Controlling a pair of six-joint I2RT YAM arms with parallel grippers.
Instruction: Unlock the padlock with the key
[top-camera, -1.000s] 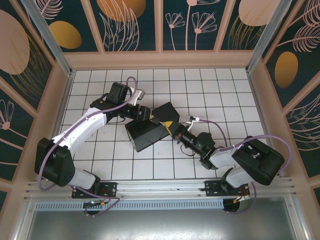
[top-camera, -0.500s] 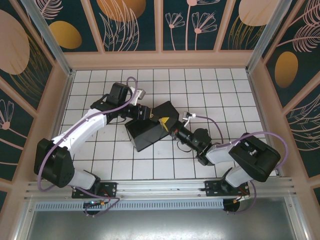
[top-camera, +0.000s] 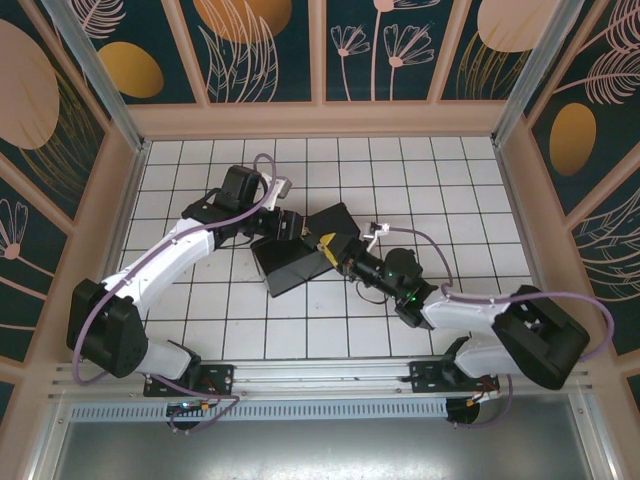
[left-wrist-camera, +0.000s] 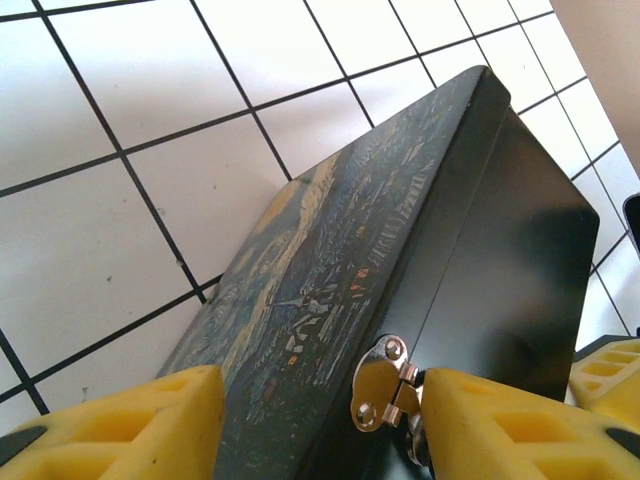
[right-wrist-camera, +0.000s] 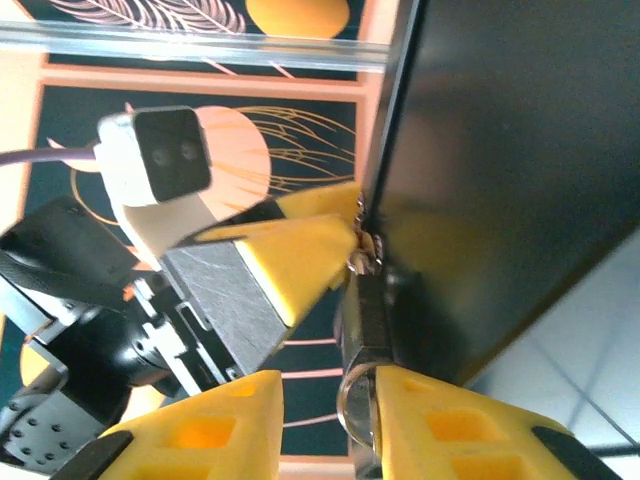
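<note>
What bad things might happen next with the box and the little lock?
The left gripper holds the box tilted; it might slip and drop. The right gripper sits close beside a left finger at the padlock, so they may bump. Its jaws stand a little apart with a thin ring between them, which could slide out.

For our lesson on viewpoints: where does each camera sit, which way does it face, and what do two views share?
Top: above and behind, looking down on the tiled table; left arm and right arm show.
Left wrist: on the left arm, facing the box's painted lid; yellow left fingers at bottom.
Right wrist: low beside the box, facing its dark side; right fingers at bottom.
Shared: the box, in all three.
</note>
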